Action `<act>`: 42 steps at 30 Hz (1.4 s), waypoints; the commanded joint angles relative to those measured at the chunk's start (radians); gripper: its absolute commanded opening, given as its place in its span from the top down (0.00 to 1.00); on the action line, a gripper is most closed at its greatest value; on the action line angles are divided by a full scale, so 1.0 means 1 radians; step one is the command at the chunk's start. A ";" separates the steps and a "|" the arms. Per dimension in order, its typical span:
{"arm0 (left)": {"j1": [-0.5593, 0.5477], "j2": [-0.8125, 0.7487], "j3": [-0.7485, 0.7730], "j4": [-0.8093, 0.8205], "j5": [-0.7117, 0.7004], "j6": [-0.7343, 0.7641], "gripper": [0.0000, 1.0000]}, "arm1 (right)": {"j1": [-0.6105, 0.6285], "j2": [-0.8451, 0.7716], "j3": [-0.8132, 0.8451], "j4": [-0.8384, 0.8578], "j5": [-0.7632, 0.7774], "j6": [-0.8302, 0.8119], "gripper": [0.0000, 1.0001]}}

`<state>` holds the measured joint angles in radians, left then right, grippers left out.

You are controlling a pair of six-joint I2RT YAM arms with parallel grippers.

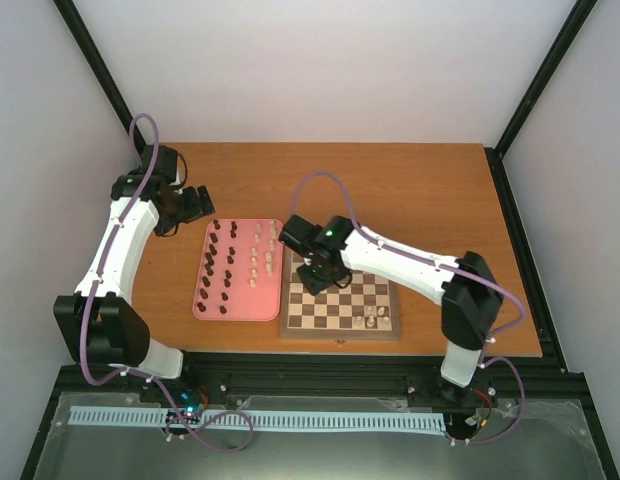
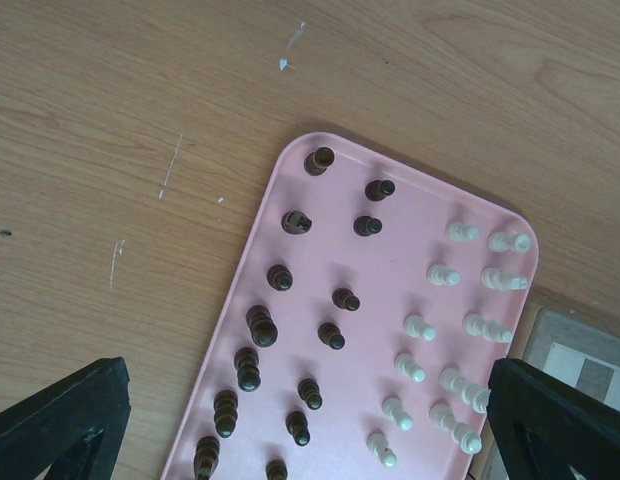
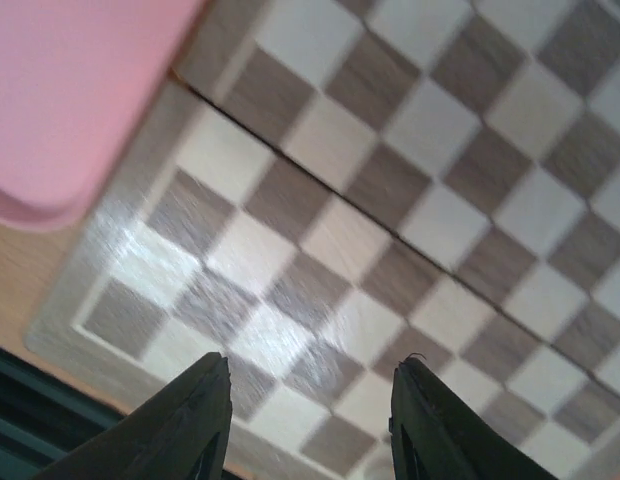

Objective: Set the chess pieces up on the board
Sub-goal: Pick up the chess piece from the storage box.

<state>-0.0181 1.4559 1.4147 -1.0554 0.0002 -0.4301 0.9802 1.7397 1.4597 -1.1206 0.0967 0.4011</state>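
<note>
- Left pincer [image 1: 193,206]: fingers spread wide with nothing between them, above the bench [image 1: 430,190] near the far left corner of the pink tray.
- Pink tray [image 1: 202,306]: flat on the bench. Dark brown chess pieces [image 1: 218,268] stand in columns on its left half, cream chess pieces [image 1: 260,258] on its right half.
- Board [image 1: 340,308]: just beside the tray's right edge. A few cream pieces [image 1: 371,318] stand near its near right corner.
- Right pincer [image 3: 310,400]: fingers spread and holding nothing, low over the board's left squares.
</note>
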 commanded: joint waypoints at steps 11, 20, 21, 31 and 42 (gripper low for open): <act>-0.002 -0.040 0.020 -0.006 0.014 0.002 0.00 | 0.012 0.401 0.473 0.080 -0.111 -0.116 0.55; -0.002 -0.038 0.004 0.003 0.021 0.002 0.00 | 0.025 0.539 0.636 0.062 -0.097 -0.133 0.55; -0.003 -0.037 0.005 0.003 0.021 0.002 0.00 | 0.024 0.552 0.649 0.055 -0.097 -0.135 0.55; -0.003 -0.037 -0.006 0.003 0.021 0.001 0.00 | 0.018 0.613 0.685 0.014 -0.052 -0.110 0.56; -0.003 -0.023 0.003 0.004 0.015 0.004 0.00 | -0.001 0.637 0.688 0.040 -0.067 -0.105 0.64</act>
<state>-0.0181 1.4368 1.4067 -1.0546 0.0116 -0.4301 0.9874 2.3459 2.1201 -1.0874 0.0223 0.2920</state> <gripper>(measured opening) 0.997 0.368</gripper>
